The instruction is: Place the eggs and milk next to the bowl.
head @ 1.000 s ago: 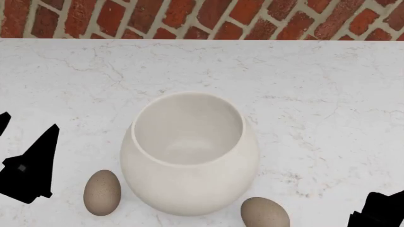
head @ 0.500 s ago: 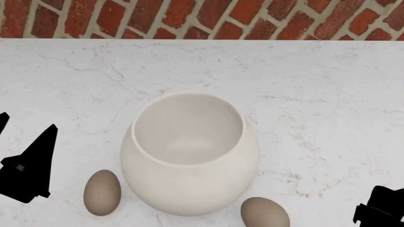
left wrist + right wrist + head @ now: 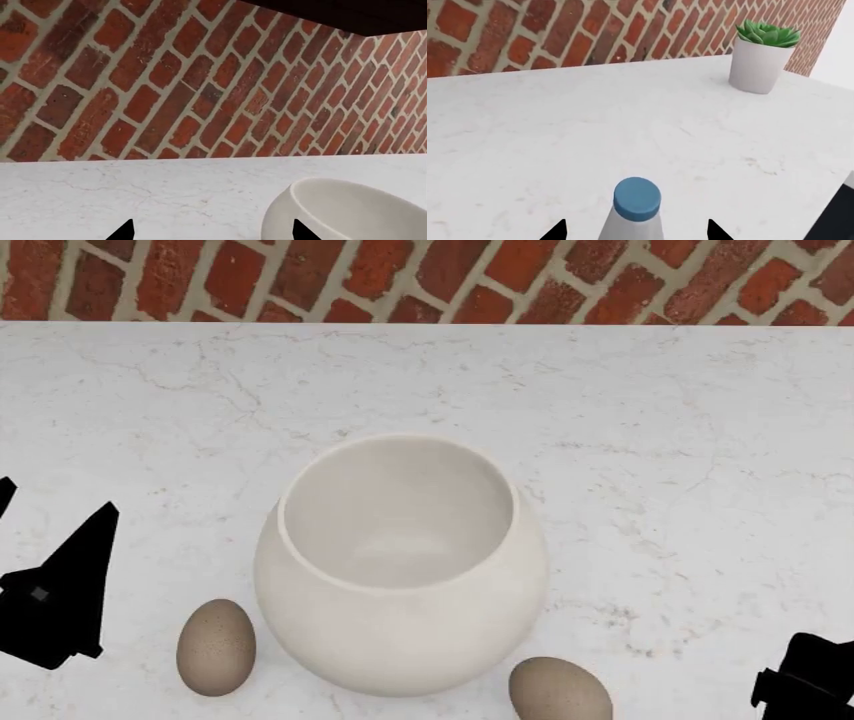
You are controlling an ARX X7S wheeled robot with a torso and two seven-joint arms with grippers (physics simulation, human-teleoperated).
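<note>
The cream-white bowl [image 3: 400, 560] stands in the middle of the marble counter. Close to its base lie two tan speckled eggs, one on its left [image 3: 216, 647] and one at its front right [image 3: 561, 690]. My left gripper [image 3: 56, 510] hovers left of the bowl, open and empty. In the left wrist view the bowl [image 3: 347, 210] shows beside one fingertip [image 3: 301, 231]. The milk [image 3: 637, 200], a pale bottle with a blue cap, appears only in the right wrist view. My right gripper [image 3: 636, 232] is open, its fingers either side of the bottle and apart from it.
A red brick wall [image 3: 427, 280] runs along the counter's far edge. A green succulent in a white pot [image 3: 758, 57] stands far beyond the milk near a counter edge. The counter drops off at a corner [image 3: 844, 200] close to the right gripper.
The right gripper has shifted slightly in the bottom right corner of the head view. The left gripper has drifted slightly left. Bowl and eggs have not moved.
</note>
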